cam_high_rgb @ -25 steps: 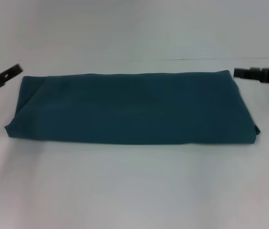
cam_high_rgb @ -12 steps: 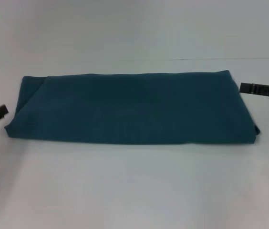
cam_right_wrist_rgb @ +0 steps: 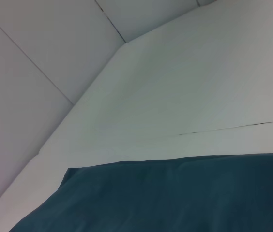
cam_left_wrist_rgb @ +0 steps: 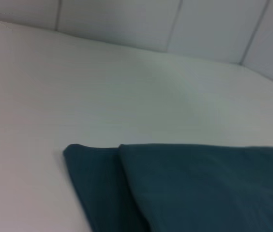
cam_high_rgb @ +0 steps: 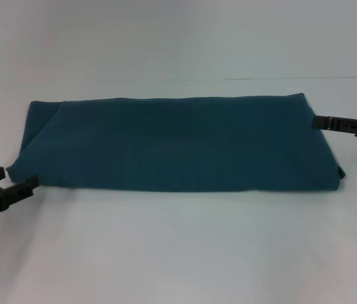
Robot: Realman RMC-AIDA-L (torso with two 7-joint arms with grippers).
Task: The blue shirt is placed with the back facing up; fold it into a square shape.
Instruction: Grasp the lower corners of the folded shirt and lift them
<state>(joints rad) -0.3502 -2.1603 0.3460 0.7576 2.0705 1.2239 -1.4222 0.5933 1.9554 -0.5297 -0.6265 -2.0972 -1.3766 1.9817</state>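
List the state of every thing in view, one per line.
shirt: folded into a long band, flat on the table, not yet square.
left claw: open, at the shirt's near left corner.
right claw: at the shirt's right end.
table: white, bears the shirt.

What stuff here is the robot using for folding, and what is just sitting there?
For the job:
- blue shirt, folded into a long strip
- left gripper, open at the shirt's near left corner
- right gripper, at its right edge

Just there:
- white table
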